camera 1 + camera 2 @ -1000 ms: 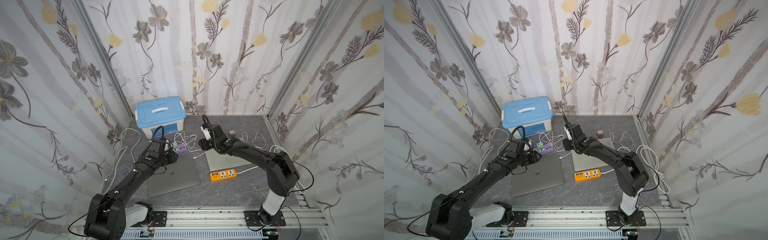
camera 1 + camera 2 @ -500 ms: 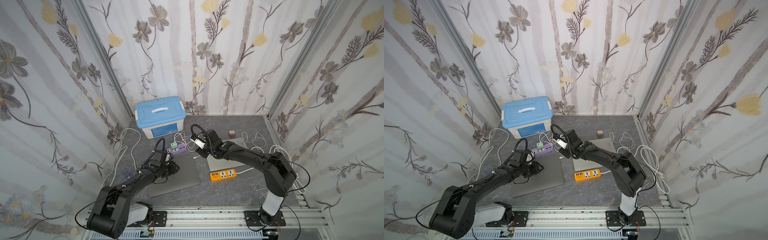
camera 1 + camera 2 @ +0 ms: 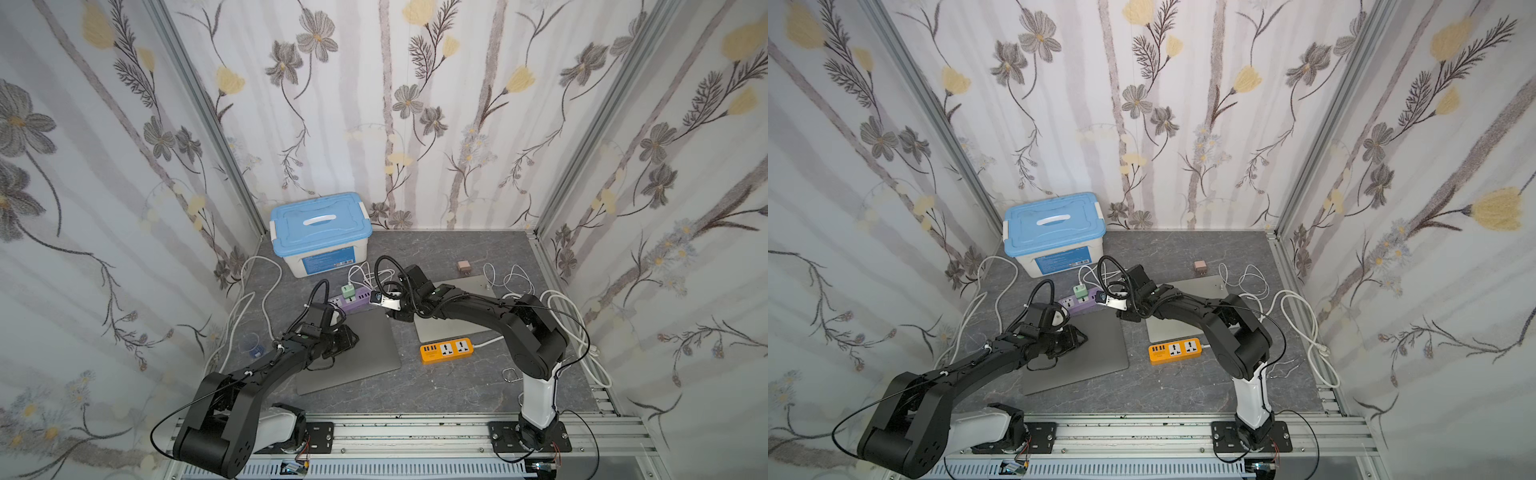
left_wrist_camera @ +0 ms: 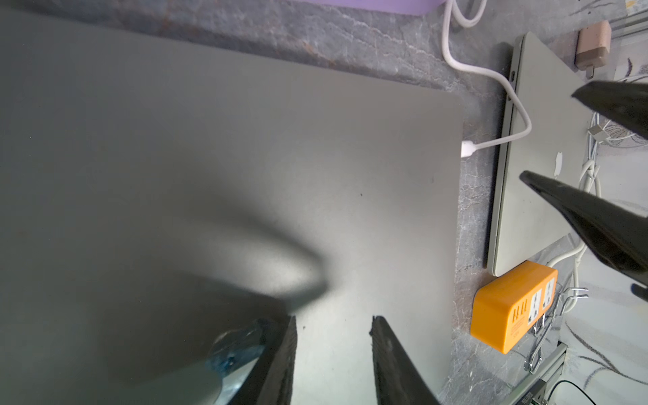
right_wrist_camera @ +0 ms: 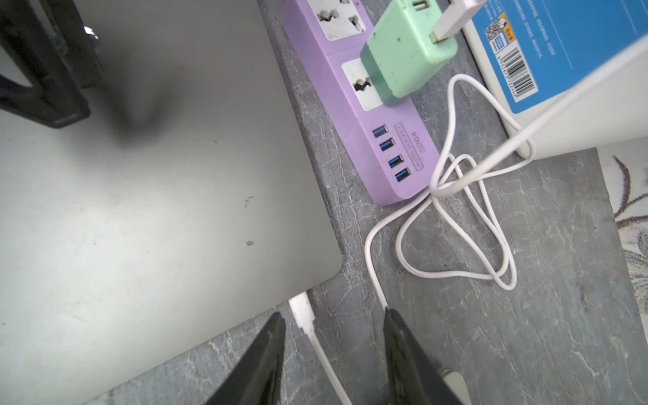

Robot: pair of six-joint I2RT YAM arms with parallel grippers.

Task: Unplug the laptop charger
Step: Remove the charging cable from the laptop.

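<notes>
While the left hand (image 4: pixel 333 319), narrowly spread, is positioned over the laptop (image 4: pixel 245 140), the right hand (image 5: pixel 333 312) is spread. Its fingers (image 5: pixel 259 361) straddle the white charger plug (image 5: pixel 301 308).

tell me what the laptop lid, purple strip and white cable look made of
Laptop lid: likely aluminium, matte grey, going by its even soft sheen and faint smudges.
Purple strip: moulded plastic with a smooth satin finish, going by its rounded edges and printed lettering.
White cable: probably a rubbery plastic sheath, smooth, since it lies in loose loops.
</notes>
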